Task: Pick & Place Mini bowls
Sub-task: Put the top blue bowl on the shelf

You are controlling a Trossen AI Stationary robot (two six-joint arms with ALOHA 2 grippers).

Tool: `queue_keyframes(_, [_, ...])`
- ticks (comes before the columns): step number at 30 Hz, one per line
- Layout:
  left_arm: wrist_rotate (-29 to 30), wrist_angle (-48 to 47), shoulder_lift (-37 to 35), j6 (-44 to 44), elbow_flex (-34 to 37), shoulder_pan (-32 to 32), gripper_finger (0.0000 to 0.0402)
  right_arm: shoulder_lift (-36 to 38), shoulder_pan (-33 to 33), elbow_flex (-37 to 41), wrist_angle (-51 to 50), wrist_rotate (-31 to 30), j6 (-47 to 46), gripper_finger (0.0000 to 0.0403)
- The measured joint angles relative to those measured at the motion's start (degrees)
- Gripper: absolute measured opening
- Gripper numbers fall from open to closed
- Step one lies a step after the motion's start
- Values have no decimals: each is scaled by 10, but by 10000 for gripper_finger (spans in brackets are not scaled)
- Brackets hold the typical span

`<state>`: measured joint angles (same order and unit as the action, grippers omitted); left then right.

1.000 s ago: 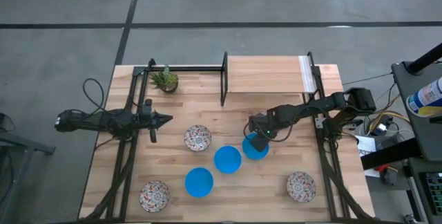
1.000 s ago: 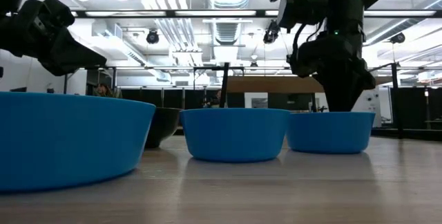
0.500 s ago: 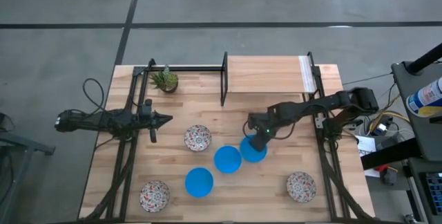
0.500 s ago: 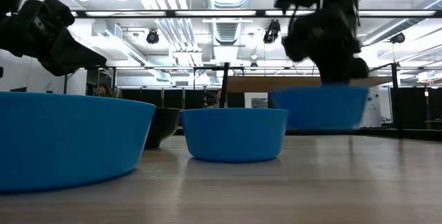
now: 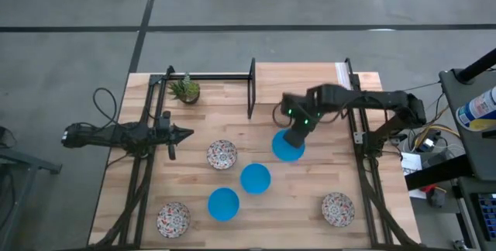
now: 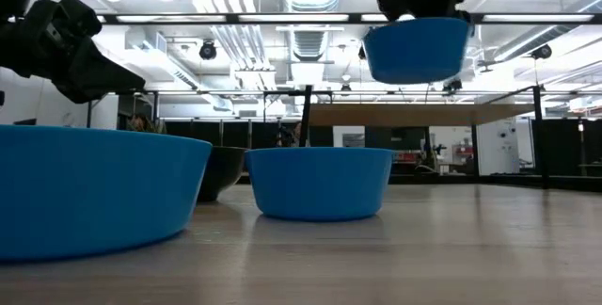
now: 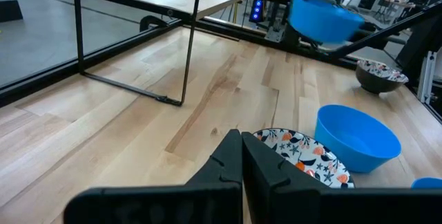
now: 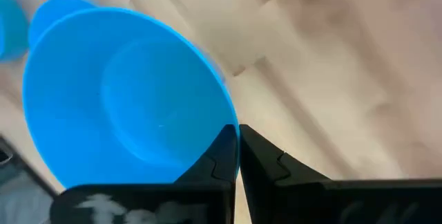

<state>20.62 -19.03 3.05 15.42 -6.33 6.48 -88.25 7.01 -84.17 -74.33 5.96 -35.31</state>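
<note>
The blue bowl point(image 5: 288, 147) now hangs well clear of the surface point(image 5: 310, 204), pinched by its rim in the closed jaws of the right gripper point(image 5: 295, 135); a second ago it sat beside the other two blue bowls point(image 5: 255, 178) point(image 5: 223, 204). It has moved toward the far edge, near the wire rack point(image 5: 252, 88), so the pick looks done and the carry under way. The left gripper point(image 5: 184, 134) waits near the left edge, jaws closed on nothing.
</note>
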Motion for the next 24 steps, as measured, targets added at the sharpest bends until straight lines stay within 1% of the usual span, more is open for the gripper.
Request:
queue_keyframes(3, [0, 0, 0, 0, 0, 0, 0, 14, 36, -21, -23, -20, 24, 8])
queue_keyframes(8, [0, 0, 0, 0, 0, 0, 0, 54, 117, -26, -36, -33, 29, 8])
queue_keyframes(13, [0, 0, 0, 0, 0, 0, 0, 90, 207, -26, -62, -91, -17, 8])
queue_keyframes(18, [0, 0, 0, 0, 0, 0, 0, 107, 304, -26, -87, -96, 6, 8])
queue_keyframes(24, [0, 0, 0, 0, 0, 0, 0, 103, 411, -25, -82, -89, 48, 8])
